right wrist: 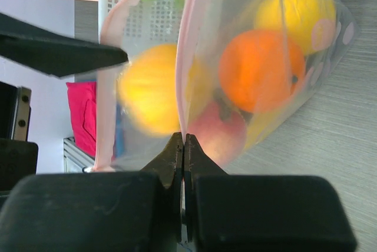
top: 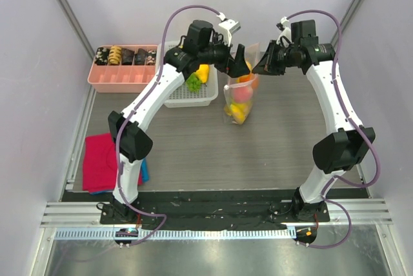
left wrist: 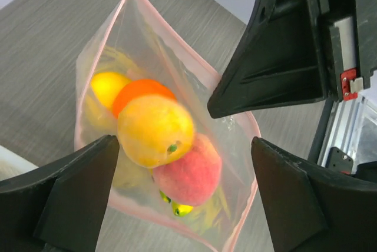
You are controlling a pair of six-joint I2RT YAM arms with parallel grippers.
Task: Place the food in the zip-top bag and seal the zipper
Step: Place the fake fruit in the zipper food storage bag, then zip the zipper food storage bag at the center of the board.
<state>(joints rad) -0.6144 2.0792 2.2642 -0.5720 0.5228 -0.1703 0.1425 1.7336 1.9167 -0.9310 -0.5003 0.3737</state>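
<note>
My right tool (right wrist: 183, 146) is clenched on the zipper (right wrist: 180, 69), holding the one bag (left wrist: 159, 52) upright at the centre of the top view. My left tool (left wrist: 184, 146) hangs spread wide over its mouth, gripping nothing. The plastic looks thin, floppy and slick, so I would pinch only the stiffer rim. Inside I count four fruits: lemon (left wrist: 106, 87), orange (left wrist: 141, 90), a big yellow one (left wrist: 156, 128) and peach (left wrist: 188, 178), with something yellow-green beneath. More pieces wait in the basket (top: 190, 100).
</note>
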